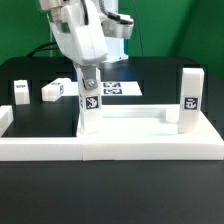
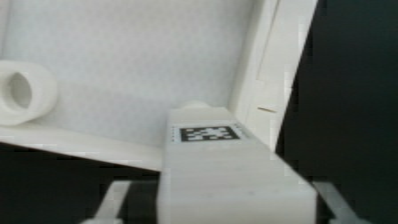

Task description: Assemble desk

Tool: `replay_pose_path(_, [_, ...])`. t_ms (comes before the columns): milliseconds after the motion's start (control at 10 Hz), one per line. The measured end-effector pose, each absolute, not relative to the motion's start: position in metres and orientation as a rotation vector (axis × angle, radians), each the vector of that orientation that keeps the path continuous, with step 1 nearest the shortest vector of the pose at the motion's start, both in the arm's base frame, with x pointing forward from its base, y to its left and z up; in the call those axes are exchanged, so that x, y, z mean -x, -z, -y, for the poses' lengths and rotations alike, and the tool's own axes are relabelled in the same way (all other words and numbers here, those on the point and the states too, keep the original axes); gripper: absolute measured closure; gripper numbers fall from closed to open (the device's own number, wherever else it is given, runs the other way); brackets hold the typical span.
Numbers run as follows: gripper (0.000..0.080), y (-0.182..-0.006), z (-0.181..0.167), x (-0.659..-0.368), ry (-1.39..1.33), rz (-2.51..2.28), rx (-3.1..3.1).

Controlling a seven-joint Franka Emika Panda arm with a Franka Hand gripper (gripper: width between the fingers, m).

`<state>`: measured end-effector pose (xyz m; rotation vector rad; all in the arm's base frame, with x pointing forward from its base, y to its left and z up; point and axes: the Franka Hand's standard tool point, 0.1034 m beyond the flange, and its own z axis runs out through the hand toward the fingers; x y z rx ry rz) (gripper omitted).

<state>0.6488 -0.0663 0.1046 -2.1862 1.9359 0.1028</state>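
Here: gripper (image 1: 88, 80) down over the left corner of the desk top. Jaws look clamped on the upper end of one short square white plastic leg with a black-and-white tag (image 1: 89, 108), one finger on each flat side. The wrist view shows that leg (image 2: 222, 170) standing upright between them.

Leg stands at the left-hand corner of the shallow white rectangular tray-like desk top (image 1: 150, 142), which lies mid-table, near side. Cannot tell how far it is seated.

Handling, my judgement: hard moulded plastic, light, stiff, smooth enough to slip. Best held on two opposite flat faces, high up, kept plumb so it does not bind in the corner.

Count:
- Legs, four: one in the jaws; second leg (image 1: 189, 98) upright at the right corner; two loose ones far left on the black table (image 1: 40, 195), outer (image 1: 20, 91) upright and inner (image 1: 55, 89) lying on its side.
- Desk top, one; one round socket (image 2: 22, 90) visible inside.
- Marker board (image 1: 118, 89), one, far centre.
- Low white border rail (image 1: 35, 148), one, near left.
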Motion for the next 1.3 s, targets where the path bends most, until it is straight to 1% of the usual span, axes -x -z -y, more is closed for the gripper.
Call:
replay_pose_path(100, [0.05,-0.1041,0.0602,-0.6488,-0.099,-1.924,2.201])
replay_pose_path(200, [0.0416,-0.1035,0.0607,-0.6486,-0.099,-1.918,2.205])
replay_pose_path(300, [0.0275,-0.1035,0.0607,-0.6486,-0.096,-1.891,2.233])
replay_pose_path(400, [0.0189,-0.1054,0.0588,-0.6503,-0.074,-1.662,2.444])
replay_pose_path(500, [0.0189,-0.1077,0.0565,-0.6524,-0.043,-1.423,2.61])
replay_pose_path(600, [0.0158,-0.1069,0.057,-0.652,-0.04,-1.392,2.624])
replay_pose_path(900, [0.0151,-0.1068,0.0582,-0.6518,-0.009,-1.071,2.77])
replay_pose_path(1000, [0.015,-0.1072,0.0588,-0.6528,0.018,-0.882,2.856])
replay_pose_path(1100, [0.015,-0.1081,0.057,-0.6573,0.083,-0.56,2.974])
replay_pose_path(1300, [0.015,-0.1043,0.0519,-0.6566,0.115,0.046,3.053])
